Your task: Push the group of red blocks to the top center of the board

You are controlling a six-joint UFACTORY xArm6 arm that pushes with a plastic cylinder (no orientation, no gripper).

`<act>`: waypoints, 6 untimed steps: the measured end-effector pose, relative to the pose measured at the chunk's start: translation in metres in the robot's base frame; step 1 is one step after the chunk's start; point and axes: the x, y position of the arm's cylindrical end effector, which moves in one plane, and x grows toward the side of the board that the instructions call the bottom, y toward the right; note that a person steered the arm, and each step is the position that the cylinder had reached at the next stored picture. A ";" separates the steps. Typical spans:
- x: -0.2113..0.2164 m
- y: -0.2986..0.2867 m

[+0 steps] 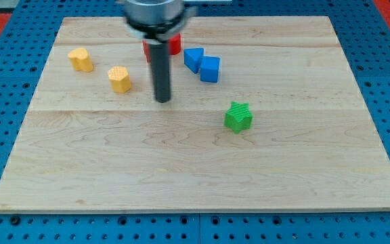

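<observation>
Red blocks [173, 46] sit near the view's top centre of the wooden board [195, 169]. The rod and arm head hide most of them, so their number and shapes cannot be told. My tip [162, 100] rests on the board just below the red blocks, apart from them, and to the right of a yellow block [120, 78].
A second yellow block [80, 59] lies at the upper left. Two blue blocks [193, 58] [210, 69] touch each other right of the red ones. A green star-shaped block [238, 116] lies right of centre. A blue pegboard [5, 81] surrounds the board.
</observation>
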 end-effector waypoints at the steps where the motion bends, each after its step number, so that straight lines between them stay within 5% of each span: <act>1: -0.033 -0.027; 3: -0.066 -0.089; 6: -0.121 0.017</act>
